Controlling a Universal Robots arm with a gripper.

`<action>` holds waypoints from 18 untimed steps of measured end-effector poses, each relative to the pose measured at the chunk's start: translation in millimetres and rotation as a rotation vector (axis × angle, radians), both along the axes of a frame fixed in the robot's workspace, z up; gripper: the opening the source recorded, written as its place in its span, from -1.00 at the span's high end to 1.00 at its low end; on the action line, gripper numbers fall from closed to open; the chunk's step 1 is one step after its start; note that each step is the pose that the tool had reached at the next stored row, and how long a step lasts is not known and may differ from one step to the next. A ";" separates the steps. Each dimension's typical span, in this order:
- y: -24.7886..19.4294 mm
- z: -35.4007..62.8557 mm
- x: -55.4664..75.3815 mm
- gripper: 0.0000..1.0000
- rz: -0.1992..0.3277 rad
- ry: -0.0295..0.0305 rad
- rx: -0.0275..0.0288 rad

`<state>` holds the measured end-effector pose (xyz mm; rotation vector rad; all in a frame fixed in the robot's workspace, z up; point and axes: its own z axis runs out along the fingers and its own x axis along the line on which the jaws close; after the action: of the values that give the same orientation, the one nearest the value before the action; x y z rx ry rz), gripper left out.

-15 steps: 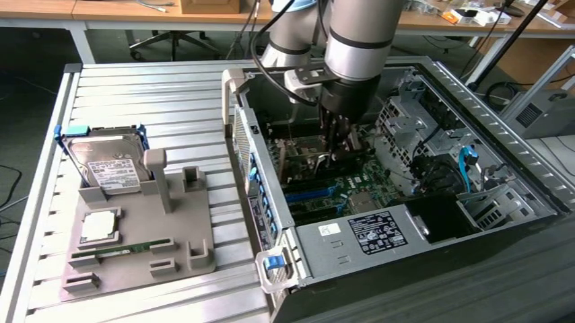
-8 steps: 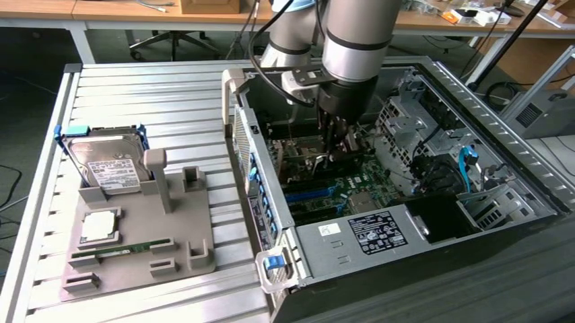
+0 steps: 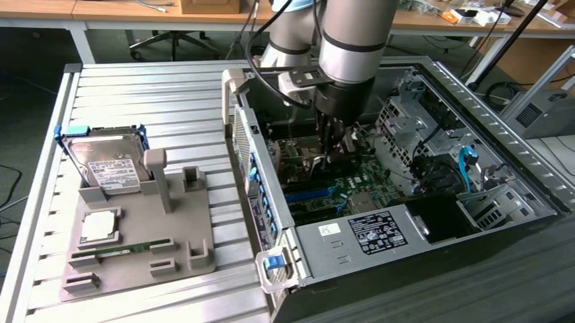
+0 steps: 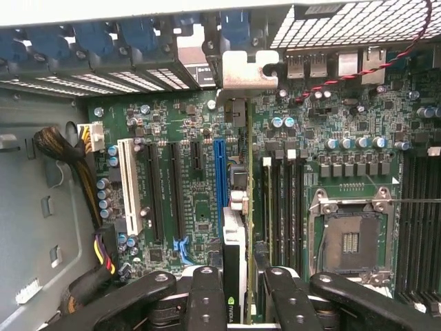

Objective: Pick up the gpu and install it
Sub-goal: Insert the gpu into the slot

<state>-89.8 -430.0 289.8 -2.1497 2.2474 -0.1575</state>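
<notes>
Black fingers [image 4: 207,293] of the gripper [image 4: 238,286] are seen closest, drawn in narrow and clamped on the gpu [image 4: 234,248], which is gripped by both faces and viewed edge-on. The card is held upright over the motherboard [image 4: 172,117]. It is lined up along the blue slot [image 4: 220,172] and just beside it, on the side toward the memory slots [image 4: 282,200]. Its silver bracket [image 4: 241,69] is placed at the rear wall of the case, at the row of slot openings. Whether the card's lower edge is seated in a connector cannot be told. An open CPU socket [image 4: 350,241] is seen beyond the memory slots, and a white slot [image 4: 127,183] and a cable bundle [image 4: 69,158] are found on the other side of the blue slot.

From the exterior view, the arm [image 3: 355,40] is seen reaching down into the open case [image 3: 332,259], with the gripper set low over the board near the rear wall. On the exterior view's left, a grey tray [image 3: 193,229] is laid on the table [image 3: 153,94] beside the case. A hard drive [image 3: 108,165] is stood at the tray's far end, and a CPU [image 3: 99,227] laid flat and a memory stick [image 3: 126,250] stood on its long edge are nearer the camera.
</notes>
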 end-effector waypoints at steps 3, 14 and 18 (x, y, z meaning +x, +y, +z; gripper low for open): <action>-0.1 -0.7 -1.9 0.45 0.000 0.0000 -0.0001; -2.8 -4.7 -5.5 0.45 0.000 0.0001 -0.0001; -5.8 -5.8 -5.5 0.45 0.000 -0.0001 0.0004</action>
<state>-95.3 -435.8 284.0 -2.1495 2.2472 -0.1571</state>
